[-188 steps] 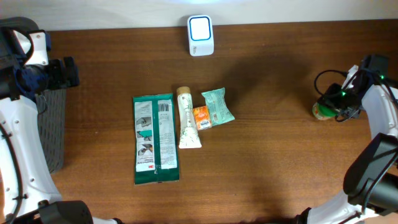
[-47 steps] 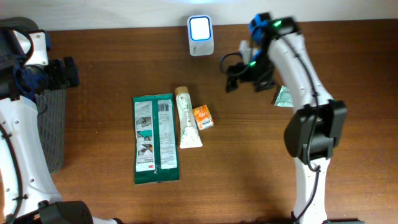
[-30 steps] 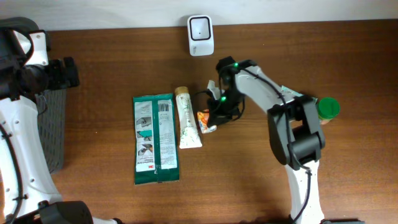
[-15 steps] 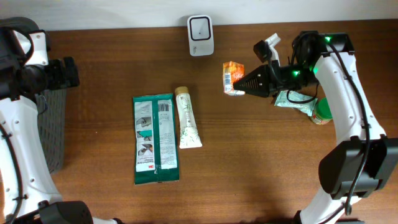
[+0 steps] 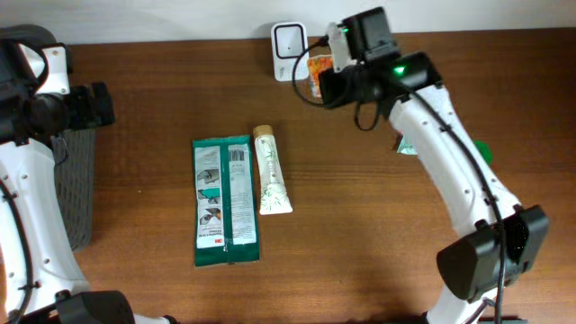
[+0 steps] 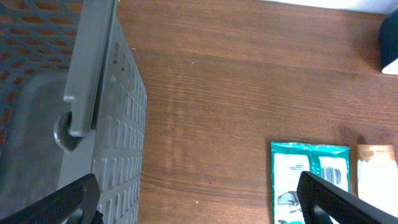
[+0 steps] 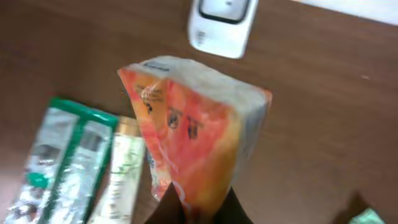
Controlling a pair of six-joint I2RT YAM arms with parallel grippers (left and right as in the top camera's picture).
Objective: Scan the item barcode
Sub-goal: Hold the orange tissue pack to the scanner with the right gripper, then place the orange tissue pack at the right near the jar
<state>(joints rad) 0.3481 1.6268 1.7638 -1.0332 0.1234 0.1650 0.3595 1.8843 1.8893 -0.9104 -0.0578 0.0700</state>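
My right gripper (image 5: 326, 79) is shut on a small orange packet (image 5: 319, 68) and holds it above the table just to the right of the white scanner (image 5: 289, 39) at the back edge. In the right wrist view the orange packet (image 7: 193, 130) fills the middle, pinched at its lower end by my right gripper (image 7: 199, 202), with the scanner (image 7: 222, 22) beyond it. No barcode is readable on the face that shows. My left gripper (image 5: 99, 103) stays at the far left; in the left wrist view the left gripper (image 6: 199, 208) is open and holds nothing.
A large green pack (image 5: 225, 200) and a cream tube (image 5: 272, 171) lie side by side at mid-table. A pale green sachet (image 5: 405, 144) and a green-lidded item (image 5: 481, 151) lie partly under the right arm. A grey basket (image 5: 76, 180) stands at the left edge.
My right gripper has carried the orange packet up and to the left, from mid-table right to beside the scanner. The left arm has not moved.
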